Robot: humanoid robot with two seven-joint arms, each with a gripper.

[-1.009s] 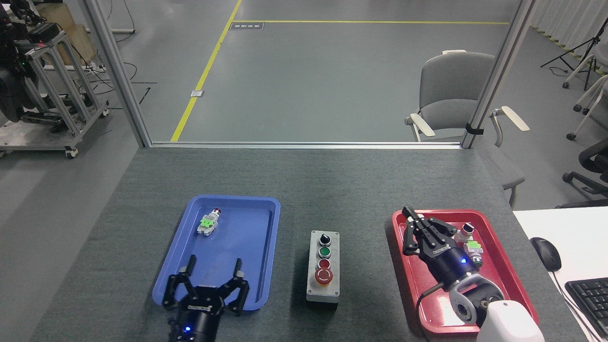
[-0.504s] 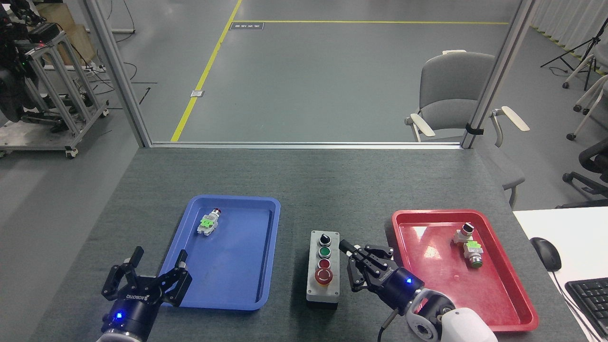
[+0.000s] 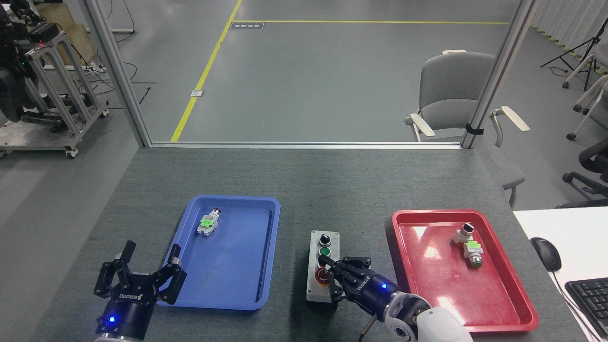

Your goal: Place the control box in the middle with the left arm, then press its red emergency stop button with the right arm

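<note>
At the near edge, the left gripper (image 3: pixel 147 270) hangs over the bare felt just left of the blue tray (image 3: pixel 259 209), its claws spread wide and holding nothing; a blue light shines on its body. On the other side, the right gripper (image 3: pixel 327 266) lies low over the near end of the box (image 3: pixel 323 266) (the grey one with the black base); its claws are drawn close together, with the tips on or just above the small red button between the green one and the stop button (image 3: pixel 321 275), most of which shows beside them; if they really touch a button, I cannot tell. The box stands on the grey tabletop (image 3: pixel 304 185) between the two trays, with its long side running away from the robot; behind the claws, the green button (image 3: pixel 325 251) and the black knob (image 3: pixel 325 237) are free to see. The blue tray holds a small switch part (image 3: pixel 208 223) near its far left corner; the red tray (image 3: pixel 403 223) holds two similar parts (image 3: pixel 469 244) near its far right side. Beyond the table's far edge a grey chair (image 3: pixel 451 90) stands on the floor.
</note>
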